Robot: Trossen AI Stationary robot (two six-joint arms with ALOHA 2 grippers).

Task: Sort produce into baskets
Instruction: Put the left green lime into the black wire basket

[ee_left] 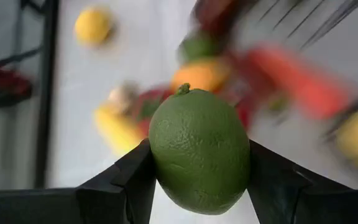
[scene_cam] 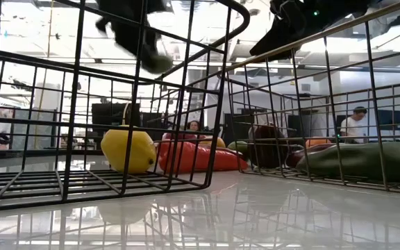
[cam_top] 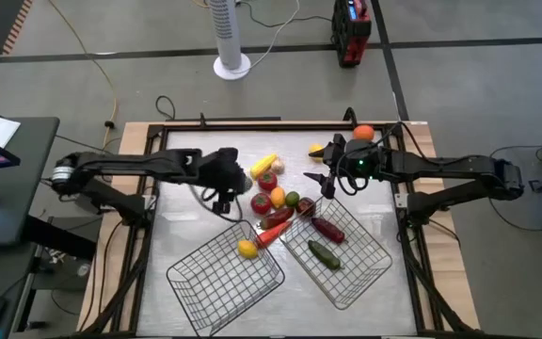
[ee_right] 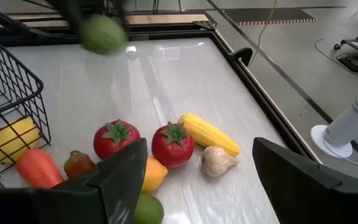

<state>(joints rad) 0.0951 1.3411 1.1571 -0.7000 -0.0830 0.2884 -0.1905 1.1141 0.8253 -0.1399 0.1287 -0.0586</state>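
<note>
Item: green lime, pinched between your left claw fingers, raised above the desk beside the produce pile. Right claw: spread, empty, over the pile.

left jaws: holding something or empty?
Holding. In the left wrist view the left gripper has its jaws pressed against both sides of a green lime, which is lifted clear of the blurred pile of produce on the table behind it.

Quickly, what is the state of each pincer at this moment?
Left pincer: closed on a round green toy lime, lifted above the table.
Right pincer: open, holding nothing, above the loose produce pile.
</note>
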